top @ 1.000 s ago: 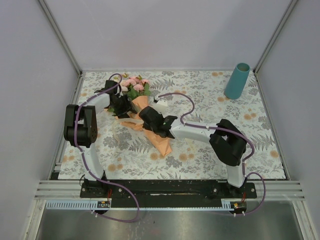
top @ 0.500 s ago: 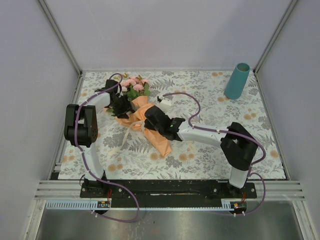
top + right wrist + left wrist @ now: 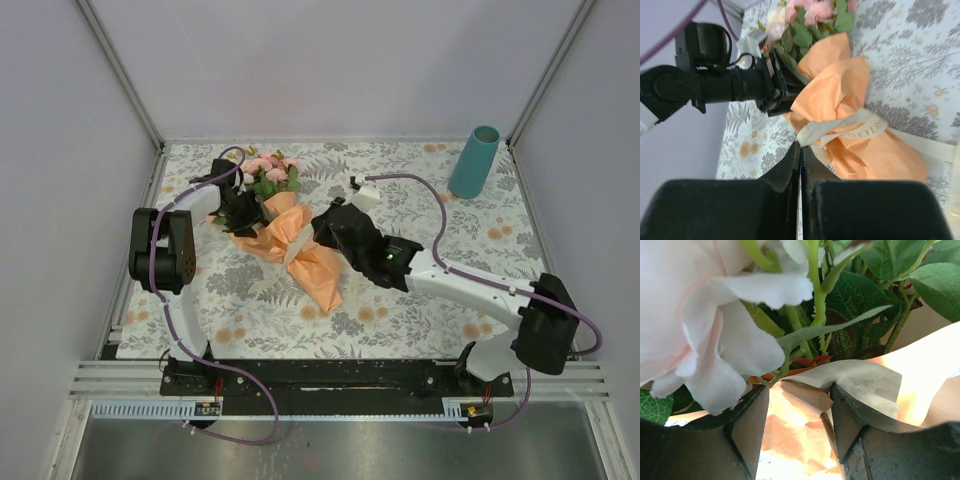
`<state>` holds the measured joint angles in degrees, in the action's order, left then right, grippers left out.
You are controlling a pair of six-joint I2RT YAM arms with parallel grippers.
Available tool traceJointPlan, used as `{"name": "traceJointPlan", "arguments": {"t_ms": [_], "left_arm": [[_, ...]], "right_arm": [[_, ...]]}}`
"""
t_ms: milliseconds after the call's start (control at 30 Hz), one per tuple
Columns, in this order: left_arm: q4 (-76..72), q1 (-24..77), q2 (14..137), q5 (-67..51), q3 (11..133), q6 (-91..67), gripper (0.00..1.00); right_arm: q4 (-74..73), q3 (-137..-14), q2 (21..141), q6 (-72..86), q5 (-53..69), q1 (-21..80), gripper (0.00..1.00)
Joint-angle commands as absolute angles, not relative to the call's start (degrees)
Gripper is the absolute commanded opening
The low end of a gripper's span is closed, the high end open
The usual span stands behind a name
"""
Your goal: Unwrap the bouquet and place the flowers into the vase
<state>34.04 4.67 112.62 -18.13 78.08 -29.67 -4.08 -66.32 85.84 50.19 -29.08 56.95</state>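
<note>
Right wrist view: right gripper [image 3: 800,150] jaws pressed together on the cream ribbon [image 3: 840,131] tied round the bouquet [image 3: 285,232], which lies left of centre on the tablecloth [image 3: 440,300]. I'd draw the ribbon along its own line, slowly, so the knot slips rather than drags the bundle. Left gripper [image 3: 799,405] sits half open astride the kraft paper [image 3: 860,380] edge below the flowers [image 3: 705,315]; only the left wrist view shows that. Only top view shows the vase [image 3: 474,161], far right corner, well apart.

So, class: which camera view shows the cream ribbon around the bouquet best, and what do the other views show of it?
The right wrist view: the ribbon crosses the orange paper of the bouquet in close-up, with faint lettering on it. The top external view shows only a small pale strip. The left wrist view shows petals, leaves and paper, no ribbon.
</note>
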Motion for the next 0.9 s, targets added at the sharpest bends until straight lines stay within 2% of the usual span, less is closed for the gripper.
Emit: {"name": "traceJointPlan", "arguments": {"t_ms": [0, 333, 533, 667, 867], "left_arm": [[35.9, 4.4, 114.0, -13.2, 79.2, -27.4, 0.56], [35.3, 4.5, 113.3, -12.9, 78.3, -27.2, 0.57], [35.2, 4.6, 113.4, -12.7, 78.1, -27.2, 0.57], [35.1, 4.7, 112.9, -11.3, 78.2, -27.4, 0.57], [34.9, 4.7, 112.2, -11.3, 77.7, -27.7, 0.57]], "right_arm": [[-4.0, -64.9, 77.3, 44.6, -36.9, 56.1, 0.0], [-6.6, -62.6, 59.4, 28.6, -45.1, 47.6, 0.0], [-5.4, -67.4, 51.7, 14.8, -51.8, 43.0, 0.0], [-0.5, -71.3, 50.4, 1.4, -54.8, 40.9, 0.0], [15.5, -79.3, 52.6, -19.5, -58.6, 38.7, 0.0]]}}
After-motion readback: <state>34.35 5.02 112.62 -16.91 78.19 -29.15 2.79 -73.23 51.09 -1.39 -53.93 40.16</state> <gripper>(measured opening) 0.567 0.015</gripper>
